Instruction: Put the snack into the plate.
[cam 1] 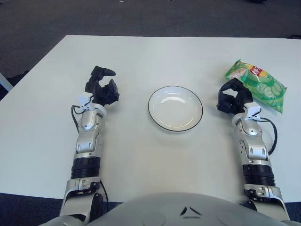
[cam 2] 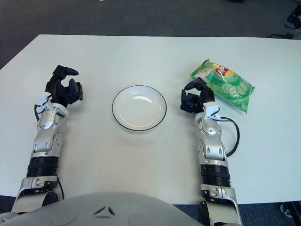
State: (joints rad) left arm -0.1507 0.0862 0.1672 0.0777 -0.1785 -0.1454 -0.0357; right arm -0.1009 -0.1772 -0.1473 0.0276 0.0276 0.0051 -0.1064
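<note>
Robot torso (cam 1: 188, 212) fills the near edge, grey and rounded, both forearms reaching out from it over the white table (cam 1: 141, 56).

Snack (cam 1: 256, 84) — a green crisp bag with a red-and-yellow logo — lies flat on the table at far right, angled, well clear of the plate. Right hand (cam 1: 233, 99) sits just beside the bag's near-left edge; black fingers loosely curled, holding nothing. Whether a fingertip touches the bag cannot be told.

Plate (cam 1: 155, 117), white with a thin dark rim, sits mid-table between the two arms, nothing in it. It is near the right hand, to that hand's left, with bare table between.

Left hand (cam 1: 101, 89) shows left of the plate, well apart from it — fingers relaxed and partly spread, one pointing right, holding nothing.

Dark carpet (cam 1: 141, 16) lies beyond the far table edge.
</note>
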